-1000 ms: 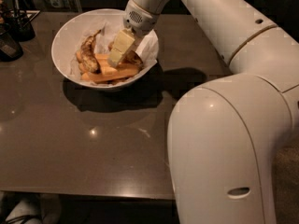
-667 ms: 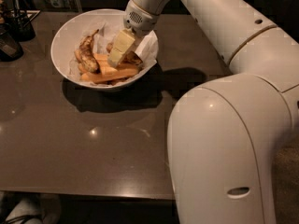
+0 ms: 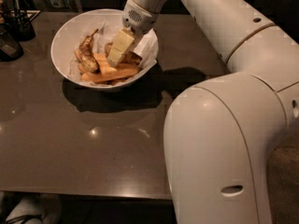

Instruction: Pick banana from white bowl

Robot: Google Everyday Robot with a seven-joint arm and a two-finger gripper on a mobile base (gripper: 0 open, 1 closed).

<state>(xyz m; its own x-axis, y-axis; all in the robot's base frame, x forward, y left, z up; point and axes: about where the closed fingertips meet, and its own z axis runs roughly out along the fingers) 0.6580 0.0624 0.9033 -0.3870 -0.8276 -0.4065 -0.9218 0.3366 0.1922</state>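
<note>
The white bowl (image 3: pixel 63 36), lined with crumpled white paper, stands at the far left of the dark table. In it lie a brown-mottled banana with a long thin stem (image 3: pixel 88 54) on the left and smooth yellow-orange bananas (image 3: pixel 110 73) along the front. A short, brown-mottled banana (image 3: pixel 131 58) lies at the right, partly hidden behind my gripper. My gripper (image 3: pixel 115 59) reaches down into the bowl from the upper right, its cream-coloured tip low among the fruit, right at the short banana.
A dark holder with utensils (image 3: pixel 21 24) and another dark object (image 3: pixel 8 45) stand at the table's left edge. My large white arm and base (image 3: pixel 224 139) fill the right side. The table's front edge (image 3: pixel 84 192) runs along the bottom.
</note>
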